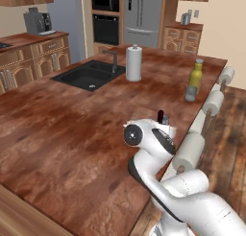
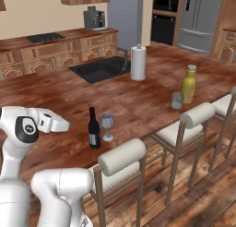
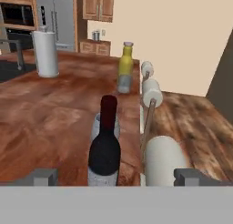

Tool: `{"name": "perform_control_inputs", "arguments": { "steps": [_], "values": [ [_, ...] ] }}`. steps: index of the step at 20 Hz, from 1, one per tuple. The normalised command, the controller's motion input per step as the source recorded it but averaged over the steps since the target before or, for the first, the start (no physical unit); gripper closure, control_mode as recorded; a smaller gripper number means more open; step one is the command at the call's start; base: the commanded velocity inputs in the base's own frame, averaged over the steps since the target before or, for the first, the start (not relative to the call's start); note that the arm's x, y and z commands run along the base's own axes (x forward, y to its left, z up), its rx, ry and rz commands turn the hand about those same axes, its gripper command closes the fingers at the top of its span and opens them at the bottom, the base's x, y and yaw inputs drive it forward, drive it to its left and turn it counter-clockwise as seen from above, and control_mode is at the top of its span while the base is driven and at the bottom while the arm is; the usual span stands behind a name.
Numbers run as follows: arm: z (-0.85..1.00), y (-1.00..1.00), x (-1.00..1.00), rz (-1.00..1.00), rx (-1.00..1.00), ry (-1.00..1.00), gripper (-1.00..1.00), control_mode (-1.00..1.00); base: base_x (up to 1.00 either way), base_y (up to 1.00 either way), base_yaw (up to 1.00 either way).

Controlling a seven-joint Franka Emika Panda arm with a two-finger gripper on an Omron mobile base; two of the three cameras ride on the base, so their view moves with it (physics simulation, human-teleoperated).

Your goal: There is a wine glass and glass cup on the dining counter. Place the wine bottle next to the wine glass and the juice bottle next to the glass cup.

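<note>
The wine bottle [image 2: 94, 129], dark with a red top, stands upright on the dining counter [image 2: 138, 97] close beside the wine glass [image 2: 107, 124]. In the hand view the wine bottle [image 3: 105, 148] is just ahead, centred between my fingertips [image 3: 43, 176], with the wine glass [image 3: 97, 123] partly hidden behind it. My gripper [image 3: 117, 177] is open, holds nothing and stands a short way back from the bottle. Further along the same edge the yellow juice bottle [image 2: 188, 85] stands next to the glass cup [image 2: 177, 100]. From the left base view, the juice bottle [image 1: 195, 76] and glass cup [image 1: 191, 93] are at the far right.
A white paper-towel roll [image 2: 138, 62] stands beside the black sink [image 2: 99, 69] and tap [image 1: 114, 60] at the counter's far side. Padded stools [image 2: 122, 159] line the near counter edge. Cabinets, oven and fridge stand behind.
</note>
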Motion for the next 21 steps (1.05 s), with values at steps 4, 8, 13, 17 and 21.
{"name": "perform_control_inputs", "arguments": {
  "steps": [4, 8, 13, 17, 21],
  "values": [
    [0.2, 0.05, -0.58, 0.41, 0.12, 0.26, -1.0, -1.0, 0.0, 0.0, 0.0],
    [0.17, 0.13, -0.5, 0.3, 0.04, 0.17, -1.0, -1.0, 0.0, 0.0, 0.0],
    [0.11, 0.19, -0.49, 0.19, 0.0, 0.09, -1.0, -1.0, 0.0, 0.0, 0.0],
    [0.03, 0.18, -0.48, 0.16, 0.0, 0.06, -1.0, -1.0, 0.0, 0.0, 0.0],
    [-0.11, 0.08, -0.5, 0.07, 0.0, -0.01, -1.0, -1.0, 0.0, 0.0, 0.0]
  ]
}}
